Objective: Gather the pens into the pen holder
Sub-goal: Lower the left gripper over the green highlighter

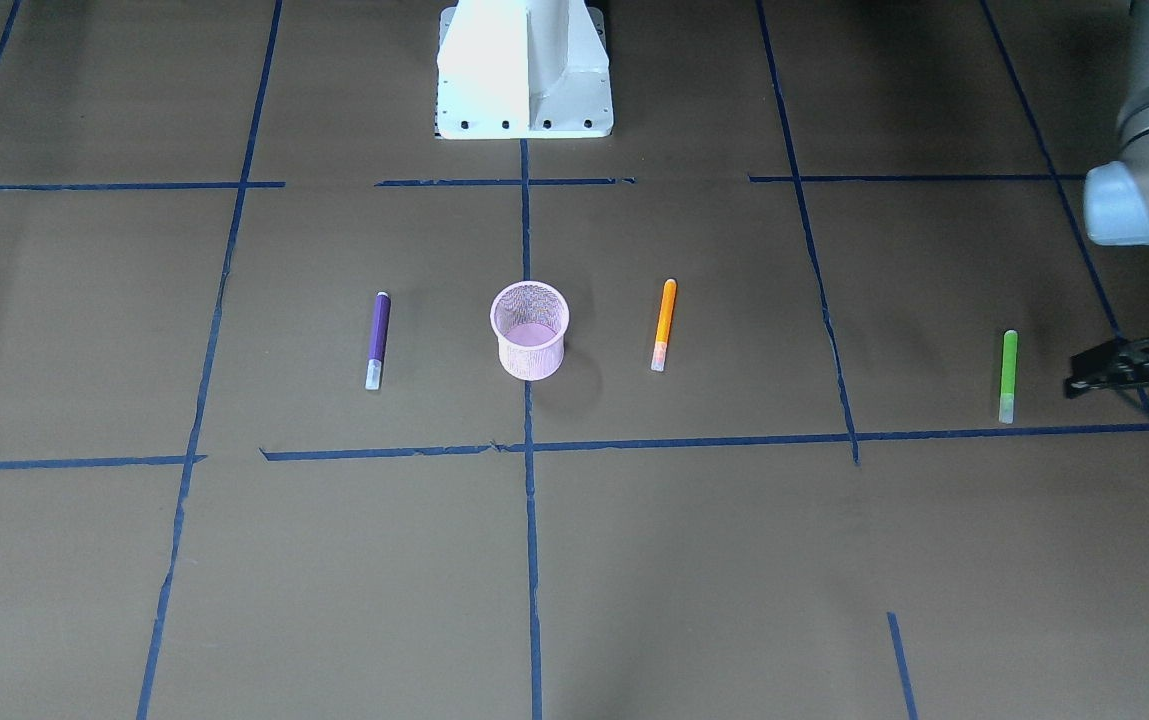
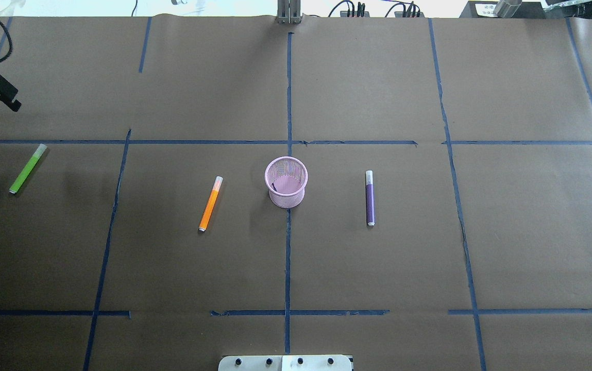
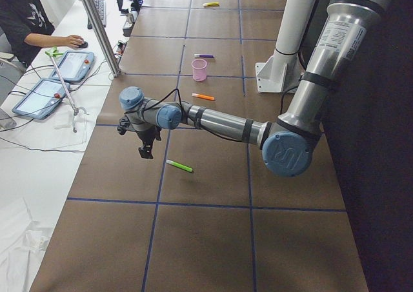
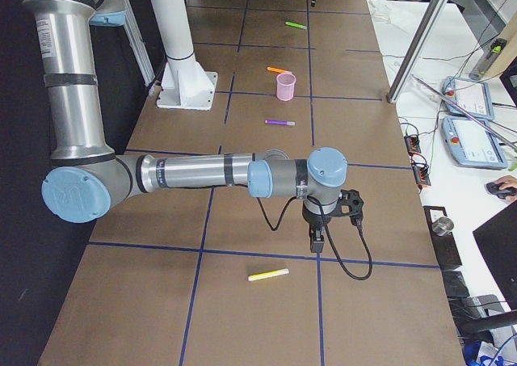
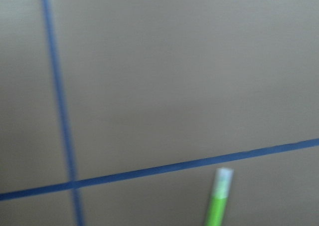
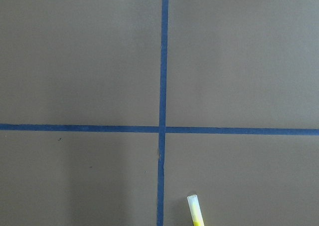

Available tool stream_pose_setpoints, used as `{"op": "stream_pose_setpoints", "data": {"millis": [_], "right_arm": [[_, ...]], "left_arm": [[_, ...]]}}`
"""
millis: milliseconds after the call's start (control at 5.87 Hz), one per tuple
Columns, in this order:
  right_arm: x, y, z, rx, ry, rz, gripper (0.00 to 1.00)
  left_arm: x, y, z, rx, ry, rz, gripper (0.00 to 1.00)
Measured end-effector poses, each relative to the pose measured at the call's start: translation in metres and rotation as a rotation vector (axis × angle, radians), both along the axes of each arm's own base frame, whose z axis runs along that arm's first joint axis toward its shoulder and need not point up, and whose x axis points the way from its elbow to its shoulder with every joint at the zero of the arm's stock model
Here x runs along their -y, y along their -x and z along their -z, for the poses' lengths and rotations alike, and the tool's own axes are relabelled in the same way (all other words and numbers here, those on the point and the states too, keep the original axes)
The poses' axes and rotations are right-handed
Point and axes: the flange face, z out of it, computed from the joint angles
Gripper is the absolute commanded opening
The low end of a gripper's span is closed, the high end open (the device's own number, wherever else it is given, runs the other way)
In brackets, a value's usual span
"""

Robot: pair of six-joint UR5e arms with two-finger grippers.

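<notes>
The green pen [image 2: 28, 169], pale-capped, is lying flat near the left gripper [image 3: 146, 152], which is touching nothing; it is wide open. Farther off, the orange pen [image 2: 210, 203], the upright pink mesh pen holder [image 2: 286, 199] and the purple pen [image 2: 370, 198] are sitting in a row. The yellow pen [image 4: 268, 275] is lying near the right gripper [image 4: 317, 241], whose grip I cannot tell.

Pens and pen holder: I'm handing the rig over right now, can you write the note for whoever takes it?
Left gripper: hovers by the green pen; wide open.
Right gripper: hovers by the yellow pen; open or shut, cannot tell.
Pen holder: upright, no pens inside, standing between the orange pen and the purple pen, which lie flat.
Done: nothing collected yet.
Left: all four pens into the holder.
</notes>
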Motion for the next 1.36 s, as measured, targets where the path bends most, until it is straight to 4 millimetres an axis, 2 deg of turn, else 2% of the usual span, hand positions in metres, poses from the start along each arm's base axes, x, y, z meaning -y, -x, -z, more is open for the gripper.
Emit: {"op": "stream_pose_setpoints", "data": {"millis": [170, 341, 681, 851, 1022, 1192, 1362], "right_arm": [[0.001, 0.006, -0.001, -0.002, 0.003, 0.008, 1.0], [0.002, 0.018, -0.002, -0.005, 0.008, 0.026, 1.0], [0.001, 0.049, -0.02, -0.01, 0.037, 0.082, 1.0], [0.001, 0.061, -0.037, -0.013, 0.051, 0.104, 1.0], [0.001, 0.068, -0.065, -0.013, 0.047, 0.117, 1.0], [-0.005, 0.07, -0.097, -0.012, 0.035, 0.122, 1.0], [-0.024, 0.068, -0.124, -0.01, 0.028, 0.121, 1.0]], "left_arm": [[-0.005, -0.033, 0.005, 0.014, -0.017, -0.03, 1.0], [-0.013, -0.043, -0.007, 0.014, -0.035, -0.047, 1.0], [-0.022, -0.045, -0.045, 0.006, -0.062, -0.06, 1.0], [-0.022, -0.045, -0.057, 0.007, -0.063, -0.063, 1.0], [-0.022, -0.045, -0.062, 0.008, -0.062, -0.066, 1.0], [-0.022, -0.045, -0.064, 0.009, -0.061, -0.066, 1.0], [-0.022, -0.045, -0.063, 0.008, -0.062, -0.065, 1.0]]}}
